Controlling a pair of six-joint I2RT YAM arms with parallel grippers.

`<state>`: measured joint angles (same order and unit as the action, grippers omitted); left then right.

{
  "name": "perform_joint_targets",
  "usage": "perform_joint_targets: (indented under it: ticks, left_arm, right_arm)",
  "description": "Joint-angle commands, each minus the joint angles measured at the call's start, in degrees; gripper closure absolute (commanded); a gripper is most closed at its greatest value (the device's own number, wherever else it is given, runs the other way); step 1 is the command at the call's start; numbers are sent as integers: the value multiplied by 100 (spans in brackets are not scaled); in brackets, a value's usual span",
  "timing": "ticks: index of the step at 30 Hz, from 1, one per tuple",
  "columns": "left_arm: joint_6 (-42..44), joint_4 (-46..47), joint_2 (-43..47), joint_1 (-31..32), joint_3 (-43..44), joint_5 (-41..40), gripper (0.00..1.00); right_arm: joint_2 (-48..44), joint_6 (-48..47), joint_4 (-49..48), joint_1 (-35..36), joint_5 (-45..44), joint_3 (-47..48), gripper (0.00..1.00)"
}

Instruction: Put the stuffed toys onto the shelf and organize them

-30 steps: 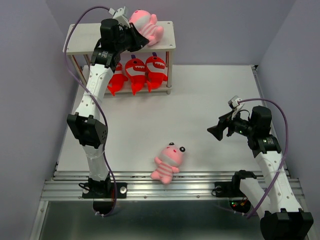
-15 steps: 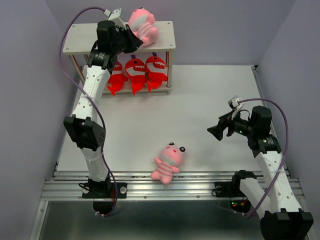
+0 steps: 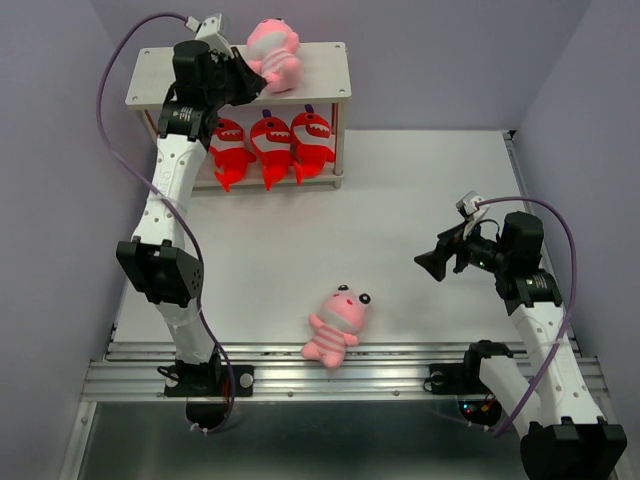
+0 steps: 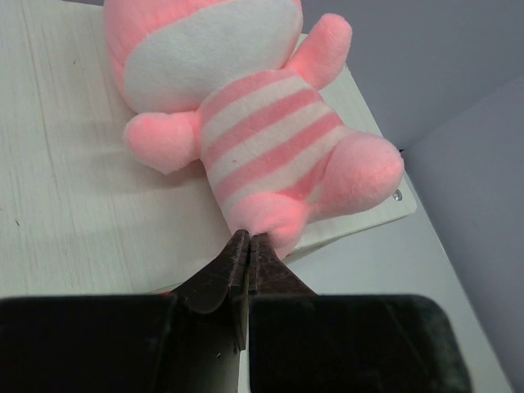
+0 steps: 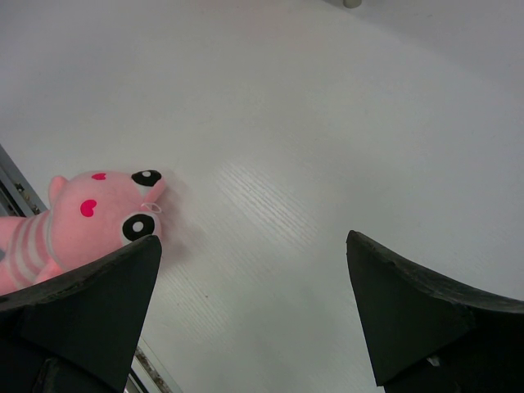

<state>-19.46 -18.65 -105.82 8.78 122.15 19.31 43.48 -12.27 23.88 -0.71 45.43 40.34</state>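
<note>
A pink striped-belly toy [image 3: 272, 55] lies on the top board of the shelf [image 3: 320, 88]. My left gripper [image 3: 245, 82] is shut on its lower end; the wrist view shows the toy [image 4: 262, 131] belly up on the board, with the fingertips [image 4: 237, 246] pinched together on its bottom edge. Three red sharks [image 3: 270, 145] stand side by side on the lower board. A second pink toy [image 3: 338, 322] lies on the table near the front rail; it also shows in the right wrist view [image 5: 82, 225]. My right gripper [image 3: 432, 264] is open and empty, hovering to its right.
The metal rail [image 3: 400, 360] runs along the table's near edge. Purple walls close in the back and both sides. The left half of the shelf's top board [image 3: 160, 85] is bare.
My left gripper has moved left along the top shelf, dragging the pink toy with it. The right arm and the toy on the table have not moved.
</note>
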Motion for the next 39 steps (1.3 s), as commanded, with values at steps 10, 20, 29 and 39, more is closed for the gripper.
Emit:
perform_joint_targets:
  ticks: [10,20,29,39]
  left_arm:
    - [-5,283,430,-122,-112,126,82]
    - [-93,248,563,-280,-103,47,66]
    - [-75,406,1045,-333,-454,-24,39]
    - [-66,2144,3935,-341,-4134,-199,1]
  right_arm:
    - [-42,-100,-278,-26,-25,-26,0]
    - [-33,-109,-278,-26,-17,-26,0]
    - [-77,-301,-182,-26,316,-52,0]
    - [792,-1241,740,-26,1371,255,0]
